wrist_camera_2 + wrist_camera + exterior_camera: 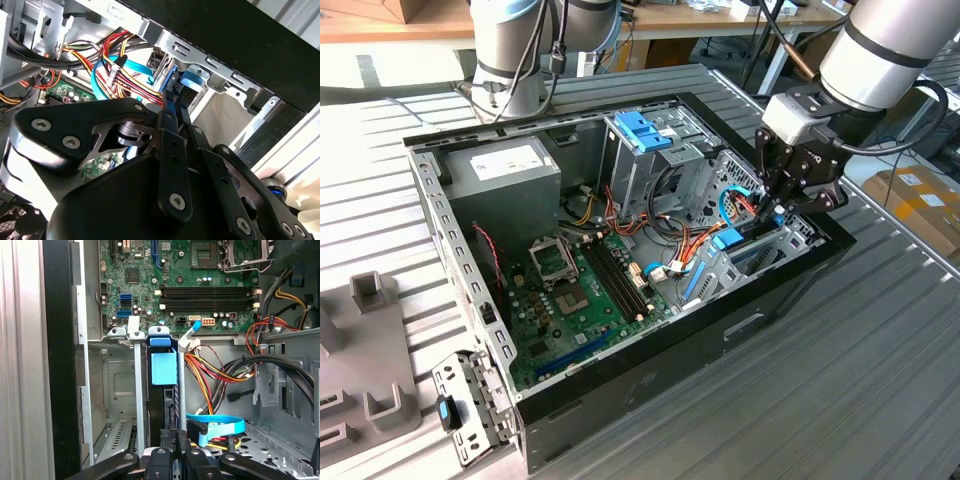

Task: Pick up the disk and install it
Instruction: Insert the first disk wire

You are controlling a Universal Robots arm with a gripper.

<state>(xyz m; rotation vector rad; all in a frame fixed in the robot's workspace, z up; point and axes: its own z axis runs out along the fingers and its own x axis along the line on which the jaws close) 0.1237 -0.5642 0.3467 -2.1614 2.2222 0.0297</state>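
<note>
Open black steel computer case lies on its side on a ribbed grey metal table, side panel off, interior exposed. Inside, largest to smallest: green circuit motherboard with dark memory slots; boxy grey power supply with a white label in the corner at the exterior view's left; perforated silver drive cage topped by a bare blue plastic bracket; bundles of red, yellow and orange wires; a flat light-blue data cable.

The black multi-link gripper hangs over the drive bay at the case's edge toward the exterior view's right. In the first wrist view its fingers are drawn narrow around the edge of the disk, which stands on edge in a slim slot between 2 silver sheet-metal walls, blue plastic rail tab uppermost. Room is tight: bay walls lie just beside the disk on both faces, and the cables crowd the motherboard side.
</note>
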